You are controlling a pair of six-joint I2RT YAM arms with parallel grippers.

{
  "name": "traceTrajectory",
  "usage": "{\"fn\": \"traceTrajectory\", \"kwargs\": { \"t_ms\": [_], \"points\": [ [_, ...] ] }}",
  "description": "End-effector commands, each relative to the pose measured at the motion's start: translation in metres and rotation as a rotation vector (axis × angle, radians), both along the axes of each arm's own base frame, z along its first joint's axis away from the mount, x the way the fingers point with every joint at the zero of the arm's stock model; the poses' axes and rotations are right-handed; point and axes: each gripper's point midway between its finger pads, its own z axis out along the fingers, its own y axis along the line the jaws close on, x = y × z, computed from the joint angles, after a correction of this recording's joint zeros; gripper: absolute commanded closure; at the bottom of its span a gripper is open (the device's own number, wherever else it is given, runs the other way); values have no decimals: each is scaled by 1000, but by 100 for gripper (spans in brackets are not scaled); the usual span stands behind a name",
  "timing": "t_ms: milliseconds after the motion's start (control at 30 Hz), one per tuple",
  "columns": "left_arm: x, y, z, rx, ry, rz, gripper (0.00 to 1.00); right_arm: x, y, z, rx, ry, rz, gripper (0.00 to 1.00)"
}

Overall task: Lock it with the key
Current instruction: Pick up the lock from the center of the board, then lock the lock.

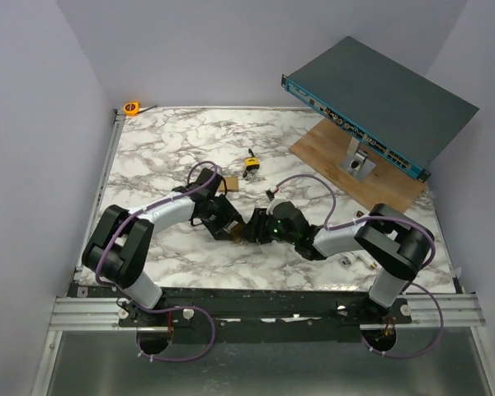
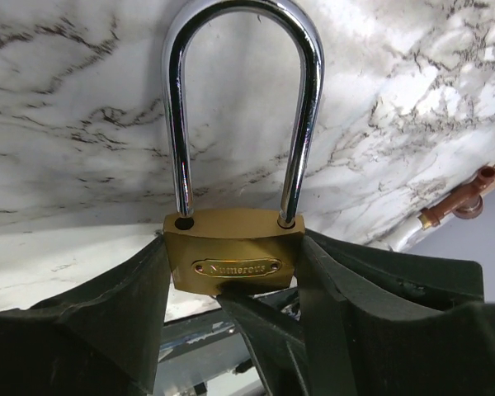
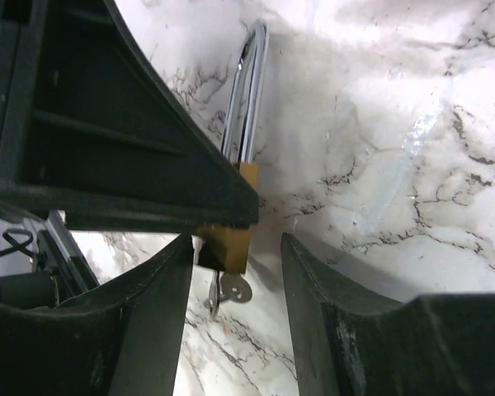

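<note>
Brass and chrome fill the grip of the left tool [image 2: 235, 276]. It is closed on the padlock [image 2: 231, 241], pinching the two side faces of the body. The nameplate is turned back toward the wrist, and the long shackle [image 2: 307, 124] points straight out past the fingertips over the marble worktop [image 2: 66, 124]. The shackle's right leg sits down in the body. A dark hole shows around the end of the left leg, and I cannot tell whether that leg is latched. Beyond the tool's right finger, well off to the side, a reddish-brown fitting [image 2: 462, 198] lies at the worktop's edge.

The right tool [image 3: 236, 247] faces the left one tip to tip, and the padlock, seen edge-on from this wrist, stands just ahead of its fingertips. Its jaws stand moderately apart and hold nothing. A silvery key [image 3: 233, 287] sticks out of the underside of the brass body and lies between the two fingers, with a gap on each side. One black finger [image 3: 107, 124] of the left tool covers the upper left of this wrist's view, pressed against the padlock's flank
</note>
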Motion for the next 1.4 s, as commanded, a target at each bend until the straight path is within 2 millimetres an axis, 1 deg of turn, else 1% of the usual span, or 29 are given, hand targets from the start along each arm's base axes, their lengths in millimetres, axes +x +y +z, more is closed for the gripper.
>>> {"fn": "traceTrajectory", "kwargs": {
  "t_ms": [0, 133, 200, 267, 300, 367, 400, 433, 467, 500, 533, 600, 633, 667, 700, 800, 833, 867, 900, 1000, 1033, 1133, 1200, 1267, 1367],
  "points": [
    [-7, -20, 25, -133, -10, -23, 80, 20, 8, 14, 51, -56, -71, 52],
    [-8, -22, 28, -150, -13, -21, 80, 22, 12, 13, 69, -52, -76, 56],
    [-8, -24, 31, -160, -16, -21, 80, 23, 14, 13, 74, -50, -77, 61],
    [-7, -24, 36, -168, -26, -21, 79, 23, 15, 12, 78, -45, -78, 71],
    [-7, -25, 37, -171, -29, -21, 79, 22, 14, 13, 83, -45, -80, 78],
    [-6, -26, 43, -183, -48, -30, 75, 22, 13, 19, 94, -52, -81, 95],
    [-5, -27, 47, -190, -60, -38, 71, 21, 12, 24, 97, -59, -80, 99],
    [-4, -28, 51, -199, -80, -49, 63, 21, 12, 32, 104, -75, -74, 99],
    [-3, -29, 57, -212, -107, -62, 49, 21, 12, 39, 105, -89, -71, 99],
    [-2, -29, 64, -221, -145, -77, 38, 21, 11, 49, 112, -103, -67, 99],
    [1, -28, 73, -228, -188, -90, 30, 21, 10, 60, 120, -120, -65, 99],
    [8, -25, 95, -242, -301, -123, 4, 19, 7, 83, 136, -155, -58, 99],
    [12, -22, 109, -243, -365, -136, 2, 19, 6, 99, 146, -177, -55, 99],
    [16, -20, 123, -249, -419, -141, 2, 18, 3, 114, 158, -197, -53, 99],
    [21, -17, 141, -256, -488, -154, 2, 21, 0, 128, 156, -223, -73, 99],
    [28, -7, 196, -246, -688, -199, 2, 22, -6, 178, 175, -293, -77, 99],
    [29, -4, 214, -245, -752, -210, 2, 23, -8, 199, 189, -320, -79, 99],
    [28, 1, 233, -255, -833, -221, 1, 22, -11, 217, 194, -351, -77, 99],
    [26, 4, 250, -272, -904, -234, 2, 22, -14, 239, 210, -382, -74, 99],
    [16, 21, 298, -309, -1113, -258, 4, 16, -21, 294, 236, -468, -46, 99],
    [14, 28, 311, -305, -1176, -260, 5, 14, -25, 310, 241, -497, -45, 99],
    [2, 43, 355, -278, -1364, -306, 6, -2, -29, 355, 264, -580, 31, 99],
    [-8, 47, 384, -254, -1491, -375, 7, -15, -32, 377, 278, -626, 88, 99],
    [-23, 43, 408, -263, -1605, -484, 9, -32, -33, 394, 292, -666, 172, 99],
    [-45, 35, 435, -319, -1729, -626, 13, -57, -33, 405, 290, -689, 309, 99]
  ]
}}
